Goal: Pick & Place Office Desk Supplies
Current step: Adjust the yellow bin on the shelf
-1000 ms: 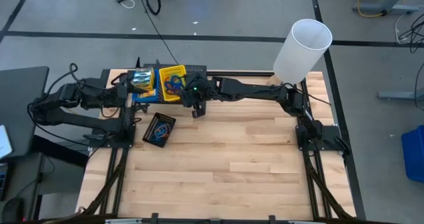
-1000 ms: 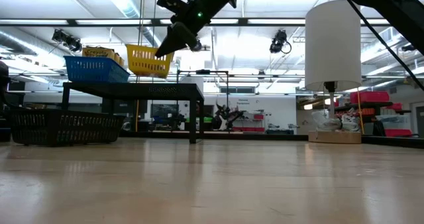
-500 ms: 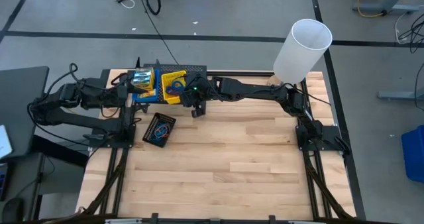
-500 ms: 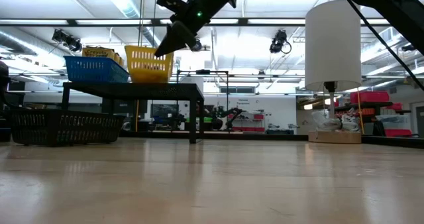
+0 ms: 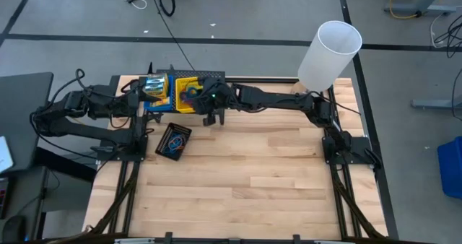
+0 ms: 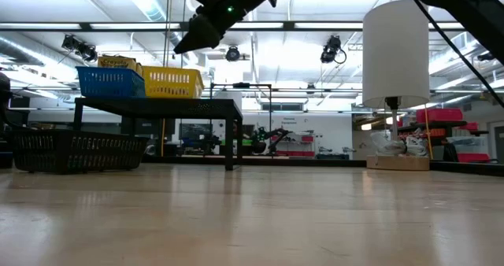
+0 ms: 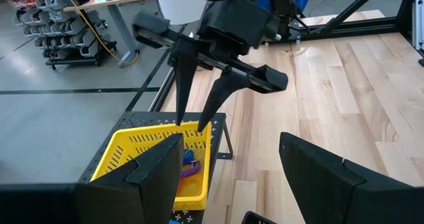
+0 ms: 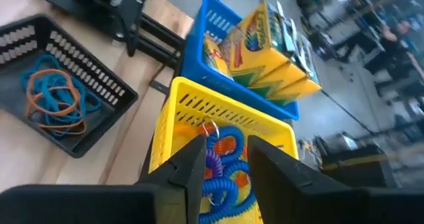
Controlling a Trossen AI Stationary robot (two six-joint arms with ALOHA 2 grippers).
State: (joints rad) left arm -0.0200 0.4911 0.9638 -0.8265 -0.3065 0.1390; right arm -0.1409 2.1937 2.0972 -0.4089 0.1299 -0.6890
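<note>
The yellow bin [image 5: 186, 94] is set on the rack [image 6: 157, 105] beside the blue bin [image 5: 157, 103]; right gripper [image 7: 193, 121] fingers are parted, bin released; withdrawal is judged next; left gripper [image 7: 232, 177] fingers stand wide, empty.

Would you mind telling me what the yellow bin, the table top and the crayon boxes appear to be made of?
Yellow bin: probably moulded plastic, smooth and slightly glossy, with slotted walls in one even colour.
Table top: wood, likely butcher-block, judging by the pale glued strips with visible grain and a matte finish.
Crayon boxes: seemingly printed cardboard, with sharp folded edges and yellow-green graphics.
</note>
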